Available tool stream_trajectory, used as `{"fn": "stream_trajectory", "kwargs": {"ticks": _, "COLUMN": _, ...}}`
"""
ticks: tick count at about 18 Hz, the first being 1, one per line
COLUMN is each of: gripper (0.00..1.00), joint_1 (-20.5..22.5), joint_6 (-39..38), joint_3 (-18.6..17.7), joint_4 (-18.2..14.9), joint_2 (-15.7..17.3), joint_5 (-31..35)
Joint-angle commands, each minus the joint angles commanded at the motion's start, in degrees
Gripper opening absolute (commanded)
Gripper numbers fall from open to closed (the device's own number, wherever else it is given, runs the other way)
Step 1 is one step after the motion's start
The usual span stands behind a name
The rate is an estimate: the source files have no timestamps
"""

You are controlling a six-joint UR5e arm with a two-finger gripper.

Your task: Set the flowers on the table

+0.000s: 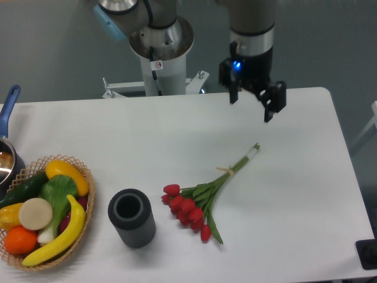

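Camera view cuts off the basket [82,177] at the left edge, well left of the flowers [203,197], and a pot [7,159] beyond it is only partly seen. A dark cylinder [131,217] stands just left of the flowers, which lie flat on the table [294,194], blooms nearest. Beyond them, well above the stem ends, the gripper [252,106] hangs with jaws apart, holding nothing; the arm's upper part is out of frame.

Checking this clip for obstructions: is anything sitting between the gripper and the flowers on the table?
Nothing visible. The open gripper hangs above the table, and only bare tabletop lies between it and the flowers. The dark cylinder and fruit basket sit off to one side.
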Motion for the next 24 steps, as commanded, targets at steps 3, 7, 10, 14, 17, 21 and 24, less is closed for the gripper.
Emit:
{"fn": "stream_trajectory", "kwargs": {"ticks": 3, "gripper": 1.00, "joint_1": 0.1, "joint_6": 3.0, "joint_3": -0.2, "joint_4": -1.0, "joint_2": 0.2, "joint_5": -0.4}}
{"fn": "stream_trajectory", "kwargs": {"ticks": 7, "gripper": 1.00, "joint_1": 1.1, "joint_6": 5.7, "joint_3": -0.4, "joint_4": -2.2, "joint_2": 0.4, "joint_5": -2.5}}
{"fn": "stream_trajectory", "kwargs": {"ticks": 10, "gripper": 1.00, "joint_1": 1.1, "joint_6": 5.7, "joint_3": -0.7, "joint_4": -2.1, "joint_2": 0.2, "joint_5": -3.4}}
{"fn": "stream_trajectory", "kwargs": {"ticks": 14, "gripper": 1.00, "joint_1": 1.3, "joint_6": 5.7, "joint_3": 0.4, "joint_4": -1.8, "joint_2": 0.1, "joint_5": -3.7}}
{"fn": "stream_trajectory", "kwargs": {"ticks": 17, "gripper": 1.00, "joint_1": 1.1, "joint_6": 5.7, "joint_3": 1.5, "joint_4": -1.8, "joint_2": -0.3, "joint_5": -3.7}}
{"fn": "stream_trajectory", "kwargs": {"ticks": 21, "gripper": 1.00, "joint_1": 1.5, "joint_6": 5.7, "joint_3": 1.8, "joint_4": -1.8, "joint_2": -0.4, "joint_5": -4.3}}
{"fn": "stream_trajectory", "kwargs": {"ticks": 24, "gripper": 1.00, "joint_1": 1.7, "joint_6": 5.7, "joint_3": 2.0, "joint_4": -1.8, "joint_2": -0.4, "joint_5": -4.6}}
